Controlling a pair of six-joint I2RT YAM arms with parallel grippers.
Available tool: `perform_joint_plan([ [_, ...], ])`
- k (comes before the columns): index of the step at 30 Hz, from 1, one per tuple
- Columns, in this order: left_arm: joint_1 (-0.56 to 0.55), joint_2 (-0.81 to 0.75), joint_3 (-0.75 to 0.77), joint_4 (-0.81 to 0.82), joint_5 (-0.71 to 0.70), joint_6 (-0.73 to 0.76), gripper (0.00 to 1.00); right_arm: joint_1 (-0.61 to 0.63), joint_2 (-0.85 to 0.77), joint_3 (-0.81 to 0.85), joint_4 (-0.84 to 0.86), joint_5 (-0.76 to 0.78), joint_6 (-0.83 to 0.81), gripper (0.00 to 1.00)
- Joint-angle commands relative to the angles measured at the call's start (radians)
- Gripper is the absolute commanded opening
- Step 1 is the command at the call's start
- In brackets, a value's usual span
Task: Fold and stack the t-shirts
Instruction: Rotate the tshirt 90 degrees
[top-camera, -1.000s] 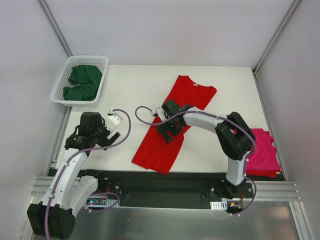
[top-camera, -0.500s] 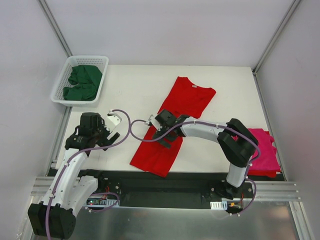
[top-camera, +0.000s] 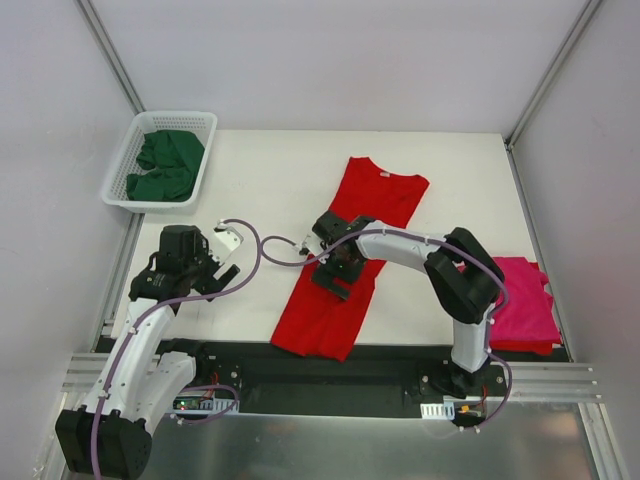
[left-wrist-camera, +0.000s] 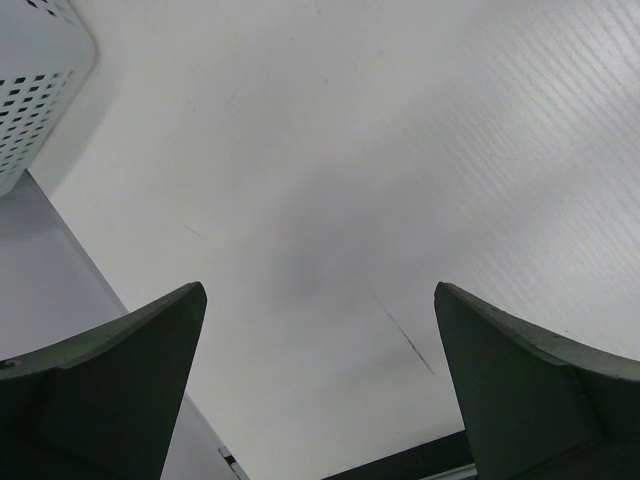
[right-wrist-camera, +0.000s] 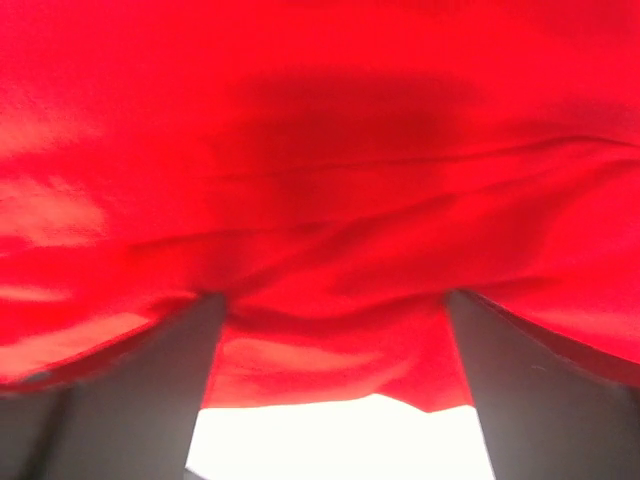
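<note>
A bright red t-shirt (top-camera: 378, 195) lies stretched lengthwise down the middle of the table, collar at the far end and hem near the front edge. My right gripper (top-camera: 337, 266) rests low on its left edge with the jaws wide open. In the right wrist view the red t-shirt (right-wrist-camera: 320, 150) fills the picture and both tips of the right gripper (right-wrist-camera: 335, 300) press on top of its cloth. A folded magenta-pink t-shirt (top-camera: 525, 300) sits at the right edge. Dark green t-shirts (top-camera: 165, 165) lie in the basket. My left gripper (top-camera: 222, 265) hangs open and empty over bare table; nothing sits between the tips of the left gripper (left-wrist-camera: 320, 300).
The white lattice basket (top-camera: 125, 200) stands at the far left corner, and a corner of the basket (left-wrist-camera: 30, 80) shows in the left wrist view. Grey walls close in the table on three sides. A black rail runs along the front edge.
The right gripper swung left and then back right, dragging the red shirt with it. The shirt's hem shifted right and the shirt now lies straighter. The left arm stayed still.
</note>
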Motion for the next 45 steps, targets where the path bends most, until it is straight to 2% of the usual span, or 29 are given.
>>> perform_joint_plan([
  [1,0.011,-0.006,0.013,0.011,-0.002,0.007,0.99,-0.008,0.067,0.003,-0.270,-0.033,-0.070,0.96],
  [5,0.011,-0.006,0.016,0.011,-0.008,0.012,0.99,-0.016,0.105,0.023,-0.388,-0.049,-0.101,0.96],
  [9,0.011,-0.008,0.019,0.011,-0.012,0.016,0.99,-0.035,0.118,-0.014,-0.412,-0.017,-0.135,0.96],
  [13,0.011,-0.014,0.015,0.010,-0.011,0.016,0.99,-0.106,0.124,-0.038,-0.413,-0.001,-0.148,0.96],
  [20,0.012,-0.012,0.015,0.011,-0.011,0.016,0.99,-0.128,0.141,0.020,-0.500,-0.038,-0.144,0.96],
  [23,0.011,-0.011,0.018,0.011,-0.016,0.016,1.00,-0.129,0.076,0.073,-0.534,-0.029,-0.138,0.96],
  [27,0.011,-0.006,0.015,0.011,-0.011,0.019,0.99,-0.173,-0.040,0.239,-0.528,0.072,-0.116,0.96],
  [32,0.011,0.005,0.019,0.011,-0.005,0.019,0.99,-0.215,-0.047,0.330,-0.412,0.261,-0.127,0.96],
  [40,0.011,0.006,0.015,0.010,-0.005,0.012,0.99,-0.293,0.127,0.399,-0.271,0.269,-0.125,0.96],
  [45,0.011,-0.003,0.009,0.005,-0.003,0.005,0.99,-0.330,0.295,0.497,-0.266,0.224,-0.124,0.96],
])
